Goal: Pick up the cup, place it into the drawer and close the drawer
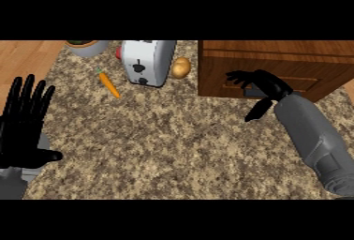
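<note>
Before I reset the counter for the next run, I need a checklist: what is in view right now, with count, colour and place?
counter: one, speckled brown and beige, fills most of the view
wooden drawer unit: one, brown, upper right on the counter
toaster: one, white and silver with a black knob, top centre
carrot: one, orange with a green tip, left of the toaster
potato: one, tan, between the toaster and the drawer unit
pot: one, grey with green inside, top left, partly cut off
red thing: one, mostly hidden behind the toaster, cannot tell what
cup: none visible
left hand: one, black, open, resting at the left edge, fingers up
right hand: one, black, at the drawer unit's front, fingers curled
</note>
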You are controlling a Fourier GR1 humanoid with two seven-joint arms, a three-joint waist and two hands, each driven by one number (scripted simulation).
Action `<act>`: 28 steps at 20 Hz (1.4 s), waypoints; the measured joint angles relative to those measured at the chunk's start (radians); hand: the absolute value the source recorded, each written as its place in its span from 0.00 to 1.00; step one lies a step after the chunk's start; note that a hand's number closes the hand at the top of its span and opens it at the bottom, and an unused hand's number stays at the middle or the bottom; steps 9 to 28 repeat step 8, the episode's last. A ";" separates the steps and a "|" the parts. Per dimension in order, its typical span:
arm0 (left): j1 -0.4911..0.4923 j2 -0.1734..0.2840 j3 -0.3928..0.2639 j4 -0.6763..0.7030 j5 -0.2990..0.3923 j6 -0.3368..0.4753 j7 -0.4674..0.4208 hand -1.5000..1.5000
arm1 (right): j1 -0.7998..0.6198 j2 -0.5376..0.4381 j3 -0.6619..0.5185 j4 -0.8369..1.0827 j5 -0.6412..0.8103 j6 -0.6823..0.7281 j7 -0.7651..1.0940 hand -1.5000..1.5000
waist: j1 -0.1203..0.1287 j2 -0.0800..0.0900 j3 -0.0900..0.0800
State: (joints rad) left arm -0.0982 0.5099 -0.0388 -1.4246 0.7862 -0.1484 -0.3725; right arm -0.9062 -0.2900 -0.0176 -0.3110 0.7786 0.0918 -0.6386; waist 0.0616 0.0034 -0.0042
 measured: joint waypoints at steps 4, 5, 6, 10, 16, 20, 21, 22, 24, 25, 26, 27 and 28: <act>-0.017 -0.007 -0.008 0.004 -0.016 0.005 0.005 0.00 | -0.019 -0.013 -0.012 0.048 -0.006 0.031 -0.039 0.00 | 0.008 0.003 0.001; -0.017 -0.006 -0.008 0.006 -0.018 0.000 0.004 0.00 | -0.021 -0.014 -0.018 0.059 -0.012 0.040 -0.047 0.00 | 0.010 0.003 0.002; -0.026 -0.009 -0.007 0.012 -0.021 0.003 0.003 0.00 | -0.024 -0.014 -0.023 0.069 -0.016 0.046 -0.055 0.00 | 0.010 0.005 0.004; -0.034 -0.012 -0.006 0.022 -0.031 0.002 -0.007 0.00 | -0.029 -0.017 -0.029 0.084 -0.021 0.054 -0.072 0.00 | 0.012 0.007 0.005; -0.034 -0.012 -0.006 0.022 -0.031 0.002 -0.007 0.00 | -0.029 -0.017 -0.029 0.084 -0.021 0.054 -0.072 0.00 | 0.012 0.007 0.005; -0.034 -0.012 -0.006 0.022 -0.031 0.002 -0.007 0.00 | -0.029 -0.017 -0.029 0.084 -0.021 0.054 -0.072 0.00 | 0.012 0.007 0.005; -0.034 -0.012 -0.006 0.022 -0.031 0.002 -0.007 0.00 | -0.029 -0.017 -0.029 0.084 -0.021 0.054 -0.072 0.00 | 0.012 0.007 0.005; -0.034 -0.012 -0.006 0.022 -0.031 0.002 -0.007 0.00 | -0.029 -0.017 -0.029 0.084 -0.021 0.054 -0.072 0.00 | 0.012 0.007 0.005; -0.034 -0.012 -0.006 0.022 -0.031 0.002 -0.007 0.00 | -0.029 -0.017 -0.029 0.084 -0.021 0.054 -0.072 0.00 | 0.012 0.007 0.005; -0.034 -0.012 -0.006 0.022 -0.031 0.002 -0.007 0.00 | -0.029 -0.017 -0.029 0.084 -0.021 0.054 -0.072 0.00 | 0.012 0.007 0.005; -0.034 -0.012 -0.006 0.022 -0.031 0.002 -0.007 0.00 | -0.029 -0.017 -0.029 0.084 -0.021 0.054 -0.072 0.00 | 0.012 0.007 0.005; -0.034 -0.012 -0.006 0.022 -0.031 0.002 -0.007 0.00 | -0.029 -0.017 -0.029 0.084 -0.021 0.054 -0.072 0.00 | 0.012 0.007 0.005; -0.034 -0.012 -0.006 0.022 -0.031 0.002 -0.007 0.00 | -0.029 -0.017 -0.029 0.084 -0.021 0.054 -0.072 0.00 | 0.012 0.007 0.005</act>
